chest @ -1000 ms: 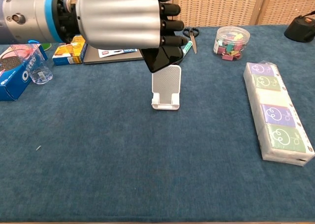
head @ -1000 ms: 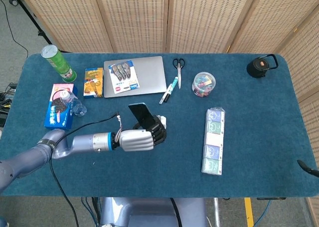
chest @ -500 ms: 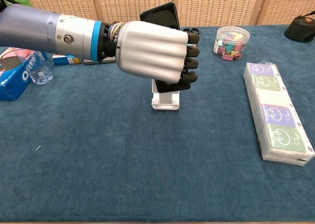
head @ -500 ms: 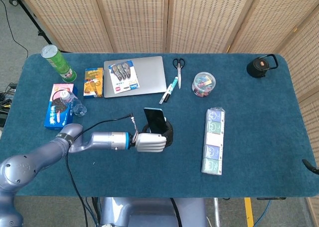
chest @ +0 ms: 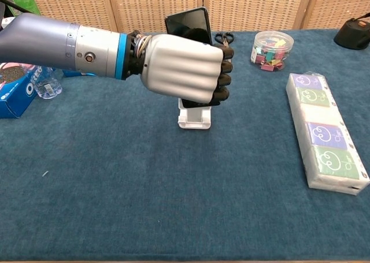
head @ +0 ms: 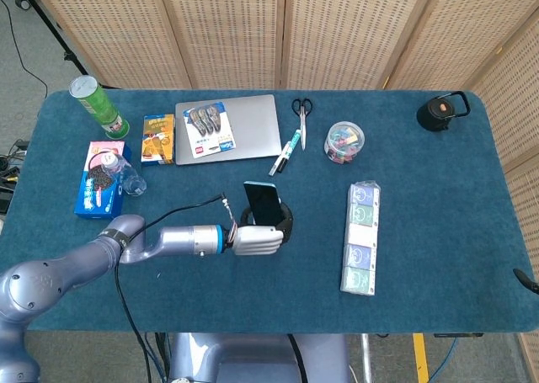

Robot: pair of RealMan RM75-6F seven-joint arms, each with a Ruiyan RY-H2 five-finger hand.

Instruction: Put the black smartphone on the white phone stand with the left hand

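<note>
My left hand [chest: 184,67] grips the black smartphone [chest: 188,23], fingers wrapped round its lower half. The phone stands nearly upright, its top edge rising above the knuckles. In the head view the black smartphone [head: 262,202] shows its dark screen above the left hand [head: 258,240]. The white phone stand [chest: 194,117] sits on the blue table directly under the hand; only its base shows below the fingers. Whether the phone's bottom edge touches the stand is hidden by the hand. The right hand just shows at the right edge of the head view.
A long pack of tissues [chest: 325,145] lies to the right. A tub of clips [chest: 272,49], scissors [head: 301,118], pens [head: 285,154] and a laptop [head: 244,126] sit behind. A cookie box [head: 99,179], a clear plastic bottle and a snack can [head: 98,106] stand at the left.
The left hand has turned the phone upright, carried it right over the stand and lowered it; in the last half second it barely moved.
</note>
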